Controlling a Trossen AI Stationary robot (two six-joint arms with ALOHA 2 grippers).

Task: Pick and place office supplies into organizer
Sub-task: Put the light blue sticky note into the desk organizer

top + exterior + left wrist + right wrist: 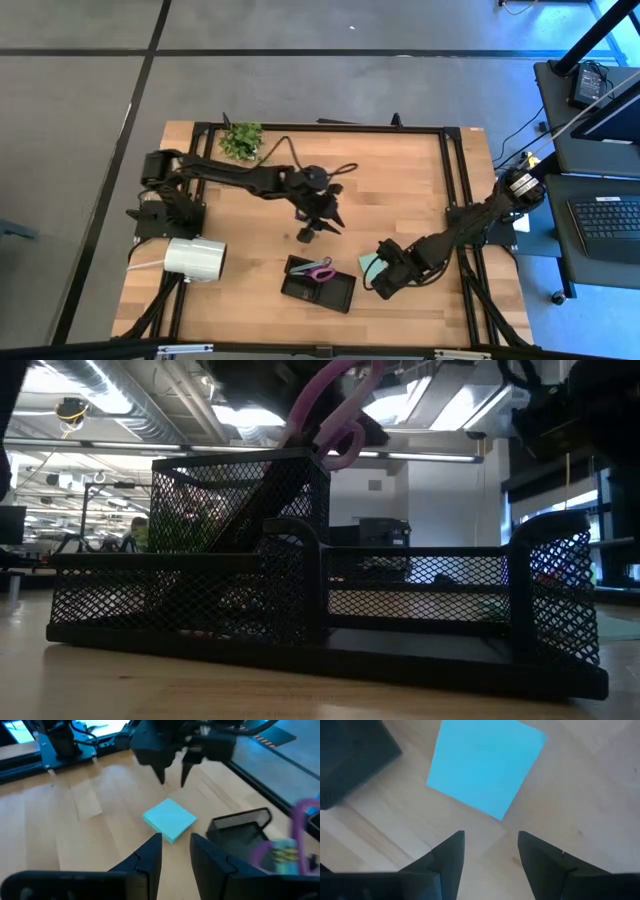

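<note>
The black mesh organizer (320,284) sits near the table's near edge. The purple-handled scissors (335,410) stand tilted in its tall compartment, handles up. The pale green sticky-note pad (369,263) lies flat on the table just right of the organizer and shows in both wrist views (169,820) (485,765). My right gripper (490,851) is open and hovers beside the pad, on its near right side (384,284), touching nothing. My left gripper (175,851) is open over the table's middle (322,220), above and beyond the organizer. Bare wood lies below it.
A big white roll (195,258) lies at the table's left side by the left arm's base. A small green plant (242,140) stands at the far left corner. Bare wood stretches across the far right part of the table.
</note>
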